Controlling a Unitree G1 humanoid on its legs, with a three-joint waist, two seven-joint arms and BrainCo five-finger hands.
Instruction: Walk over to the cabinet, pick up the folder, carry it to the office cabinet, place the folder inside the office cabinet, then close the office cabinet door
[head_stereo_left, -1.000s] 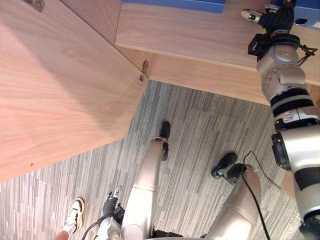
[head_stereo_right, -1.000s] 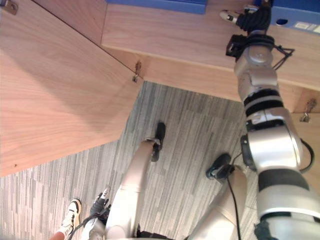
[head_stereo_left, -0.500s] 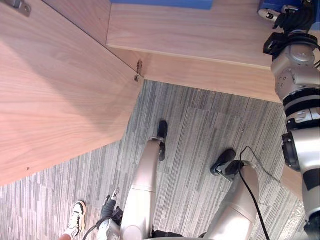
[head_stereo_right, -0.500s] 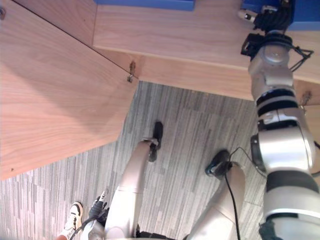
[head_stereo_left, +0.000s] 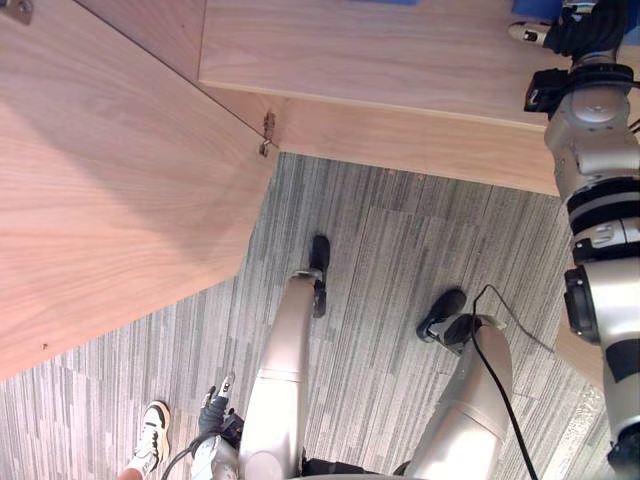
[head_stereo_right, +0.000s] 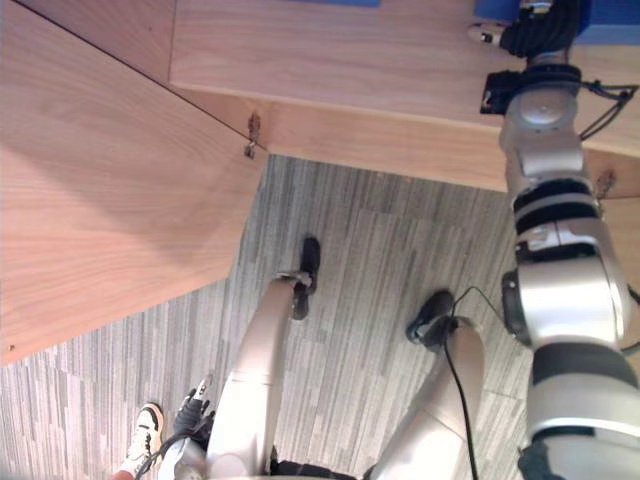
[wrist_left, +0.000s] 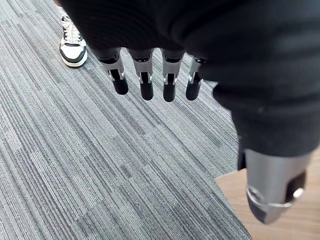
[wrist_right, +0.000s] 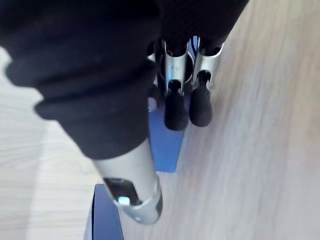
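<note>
Fingers (wrist_right: 176, 107) of the right robot hand (wrist_right: 115, 60) lie straight against the blue folder (wrist_right: 165, 145) on the cabinet shelf (wrist_right: 260, 150), seemingly steadying it; left robot hand (wrist_left: 165, 25) hangs relaxed below that shelf.

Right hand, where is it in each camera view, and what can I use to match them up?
Left eye view: right hand in the top right corner, over the cabinet shelf.
Right eye view: top right, beside the blue folder.
Right wrist view: its fingers stretch straight toward the blue folder.
Left wrist view: the left hand above grey carpet.
Shared landmark: the blue folder next to the right hand.
</note>
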